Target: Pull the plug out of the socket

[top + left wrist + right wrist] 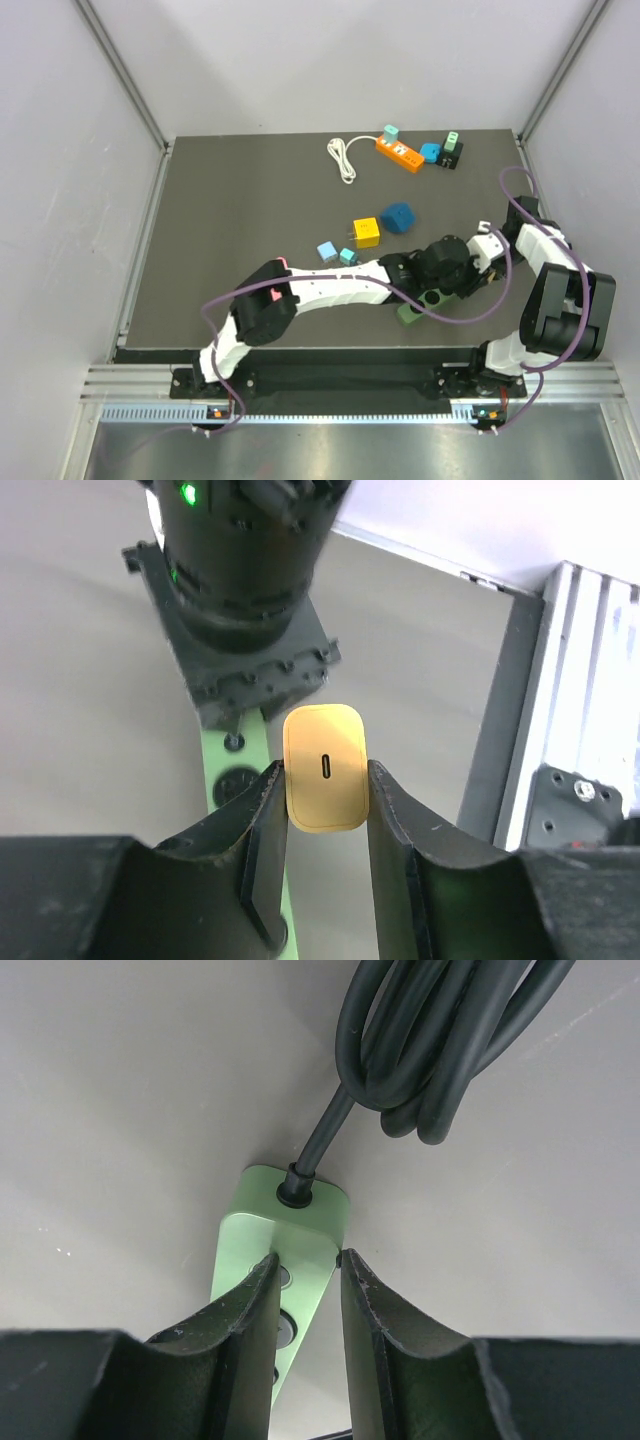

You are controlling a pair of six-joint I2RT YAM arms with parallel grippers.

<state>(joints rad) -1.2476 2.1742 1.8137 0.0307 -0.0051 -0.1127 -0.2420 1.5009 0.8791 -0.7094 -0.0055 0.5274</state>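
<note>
A light green power strip (409, 313) lies near the table's front edge, partly under both grippers. In the right wrist view my right gripper (305, 1260) is shut across the strip's cable end (300, 1222), where a coiled black cord (440, 1040) leaves it. My left gripper (325, 780) is shut on a yellow plug (323, 768) with a slot in its face. The plug is in the air, well above the strip (232, 780); its prongs are hidden. In the top view the left gripper (418, 283) and right gripper (455, 278) meet over the strip.
An orange power strip (400, 153) with plugs and a white cord (343, 160) lies at the back. A yellow adapter (366, 232), a dark blue one (398, 217) and small blue cubes (326, 250) lie mid-table. The metal rail (570, 730) is close.
</note>
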